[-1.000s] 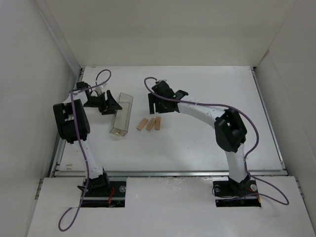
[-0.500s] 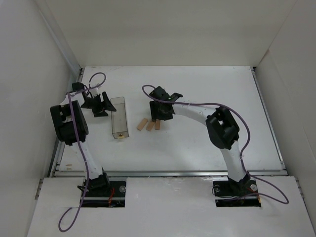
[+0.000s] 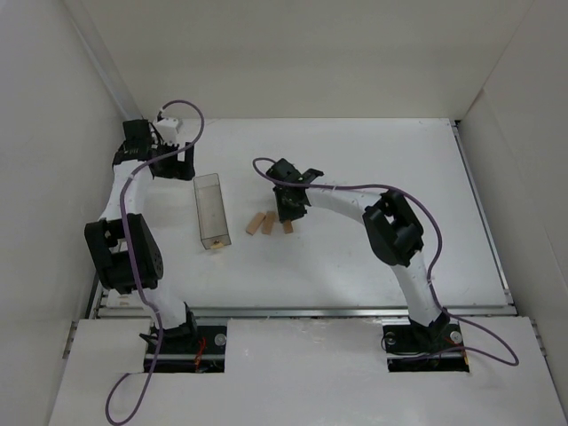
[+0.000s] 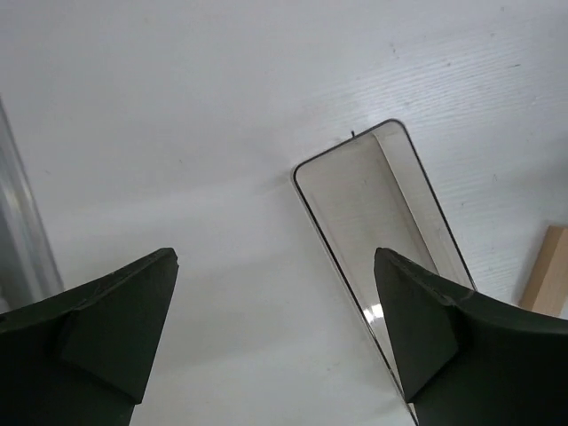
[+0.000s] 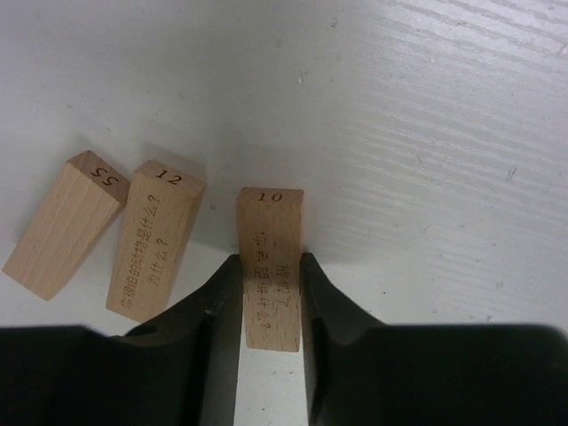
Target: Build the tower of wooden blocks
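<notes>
Three light-tan wood blocks lie flat side by side on the white table (image 3: 355, 257); no tower stands. In the right wrist view they are marked 55 (image 5: 62, 224), 12 (image 5: 155, 240) and 10 (image 5: 270, 217). My right gripper (image 5: 270, 262) has its jaws pressed against both long sides of block 10 (image 3: 287, 227), which rests on the table. From above, the right gripper (image 3: 287, 213) hangs over the rightmost block. My left gripper (image 4: 275, 257) is open and holds nothing, near the far end of the clear box (image 4: 373, 200). Seen from above, the left gripper (image 3: 173, 167) is at the back left.
The clear plastic box (image 3: 211, 210) lies lengthwise left of the other two blocks (image 3: 262, 224). A metal rail (image 3: 302, 311) runs along the table's near edge. White walls enclose the table at the left, back and right. One block's edge (image 4: 550, 271) shows beside the box.
The right gripper came down over the rightmost block and closed on it. The left gripper let go of the clear box, opened wide and drew back to the far left; the box now lies straighter.
</notes>
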Available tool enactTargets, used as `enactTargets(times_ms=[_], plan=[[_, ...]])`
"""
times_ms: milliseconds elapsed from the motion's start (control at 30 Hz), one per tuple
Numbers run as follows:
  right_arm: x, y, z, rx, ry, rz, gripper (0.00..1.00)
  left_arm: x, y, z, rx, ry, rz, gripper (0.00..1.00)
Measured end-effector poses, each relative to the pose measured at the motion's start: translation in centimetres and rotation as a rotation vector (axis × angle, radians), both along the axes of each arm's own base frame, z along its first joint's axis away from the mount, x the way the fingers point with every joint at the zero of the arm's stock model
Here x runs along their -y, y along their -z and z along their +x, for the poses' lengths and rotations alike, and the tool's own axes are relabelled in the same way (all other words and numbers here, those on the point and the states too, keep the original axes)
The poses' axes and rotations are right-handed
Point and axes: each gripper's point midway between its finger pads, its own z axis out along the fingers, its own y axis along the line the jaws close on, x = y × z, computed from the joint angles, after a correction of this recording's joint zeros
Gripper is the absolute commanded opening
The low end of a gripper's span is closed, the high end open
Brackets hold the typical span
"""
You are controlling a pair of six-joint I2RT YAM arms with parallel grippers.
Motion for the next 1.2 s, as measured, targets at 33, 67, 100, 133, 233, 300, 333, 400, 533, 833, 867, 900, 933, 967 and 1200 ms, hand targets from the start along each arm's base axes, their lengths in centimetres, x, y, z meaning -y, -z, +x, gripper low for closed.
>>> enactTargets(times_ms=[33, 67, 100, 133, 233, 300, 333, 400, 533, 833, 867, 900, 933, 967, 1200], plan=[[0.0, 0.0, 0.0, 0.001, -0.001, 0.002, 0.09, 0.1, -0.9, 0.1, 0.030, 0.014, 0.027, 0.93], [-0.1, 0.0, 0.0, 0.002, -0.005, 0.002, 0.00, 0.3, -1.8, 0.2, 0.056, 0.031, 0.051, 0.93], [-0.1, 0.0, 0.1, 0.003, -0.007, 0.002, 0.00, 0.5, -2.5, 0.4, 0.076, 0.047, 0.071, 0.93], [0.0, 0.0, 0.1, 0.002, -0.007, 0.002, 0.00, 0.6, -3.0, 0.6, 0.089, 0.059, 0.092, 0.93], [0.3, -0.2, 0.3, 0.007, -0.017, 0.024, 0.00, 0.5, -3.8, 1.1, 0.105, 0.070, 0.174, 0.92], [1.1, -0.9, 0.3, 0.027, -0.043, 0.049, 0.00, -0.2, -4.5, 1.4, 0.107, 0.042, 0.279, 0.92], [1.6, -1.7, 0.2, 0.045, -0.061, 0.069, 0.00, -0.4, -5.0, 1.6, 0.113, 0.026, 0.342, 0.93], [3.0, -4.3, -0.1, 0.100, -0.119, 0.120, 0.00, -0.6, -6.4, 2.0, 0.124, -0.004, 0.474, 0.99], [4.7, -13.8, 0.5, 0.389, -0.262, 0.300, 0.00, 2.1, -10.3, 3.0, 0.206, 0.000, 0.563, 0.99], [7.4, -28.1, -4.3, 1.104, -0.700, 0.486, 0.00, 15.1, -22.3, 1.0, 0.521, 0.365, 0.183, 0.70], [7.3, -27.6, -4.5, 1.115, -0.746, 0.494, 0.00, 17.0, -23.4, 0.2, 0.551, 0.444, 0.155, 0.71], [7.2, -26.8, -4.6, 1.109, -0.788, 0.502, 0.00, 19.1, -24.1, -0.9, 0.574, 0.523, 0.134, 0.75], [6.9, -26.0, -4.6, 1.094, -0.825, 0.513, 0.00, 21.6, -24.2, -2.4, 0.586, 0.620, 0.118, 0.75], [6.6, -25.4, -4.5, 1.085, -0.864, 0.529, 0.00, 24.2, -23.9, -4.1, 0.589, 0.727, 0.107, 0.75], [5.2, -22.9, -5.4, 1.026, -1.006, 0.607, 0.00, 31.8, -15.3, -13.3, 0.480, 1.246, 0.084, 0.77]])
